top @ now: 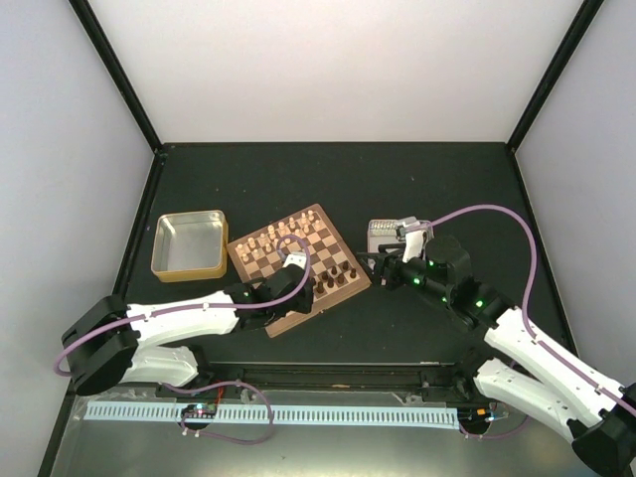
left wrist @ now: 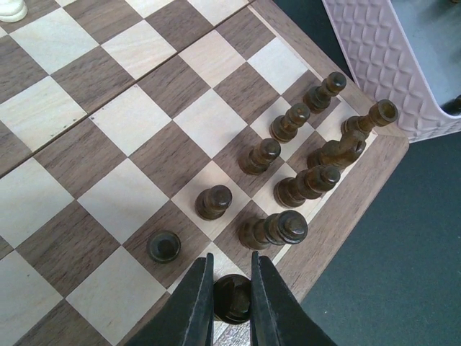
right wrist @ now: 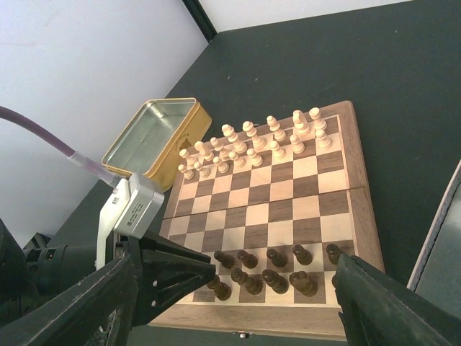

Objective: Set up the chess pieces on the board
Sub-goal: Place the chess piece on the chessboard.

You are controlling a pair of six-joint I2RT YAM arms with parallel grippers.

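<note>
Dark brown chess piece point(left wrist: 232, 301), upright, gripped by the closed left claw point(left wrist: 230, 272) at the board point(left wrist: 108, 130)'s near edge, its back-row neighbours point(left wrist: 274, 229) running toward one o'clock; right claw point(top: 384, 265) hangs wide open at three o'clock.

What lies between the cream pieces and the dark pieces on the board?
Only bare squares of the board: several empty rows separate the cream pieces from the dark pieces, seen best in the right wrist view.
</note>
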